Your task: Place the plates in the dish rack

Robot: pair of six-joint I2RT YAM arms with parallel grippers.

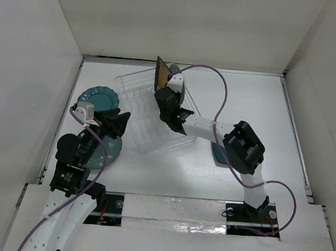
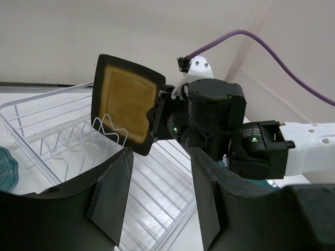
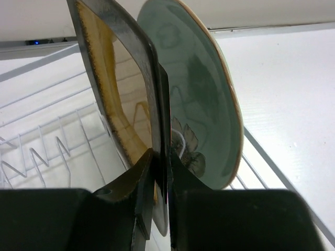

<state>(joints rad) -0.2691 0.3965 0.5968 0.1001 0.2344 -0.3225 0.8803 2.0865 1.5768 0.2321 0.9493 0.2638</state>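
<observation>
My right gripper [image 1: 167,90] is shut on the side edge of the square mustard-yellow plate [image 1: 160,74], holding it upright over the far end of the clear dish rack [image 1: 141,129]. In the right wrist view both fingers [image 3: 142,178] pinch that plate [image 3: 112,89]. Just behind it the pale green floral plate [image 3: 204,89] stands upright among the rack's wire pegs [image 3: 47,146]. My left gripper [image 1: 118,124] hangs open and empty beside the rack's left side, looking at the mustard plate [image 2: 125,102].
A scalloped teal plate [image 1: 97,97] lies flat left of the rack. The round teal-blue plate [image 1: 106,151] lies under my left arm. A dark teal plate [image 1: 217,154] shows under my right arm. White walls enclose the table on three sides.
</observation>
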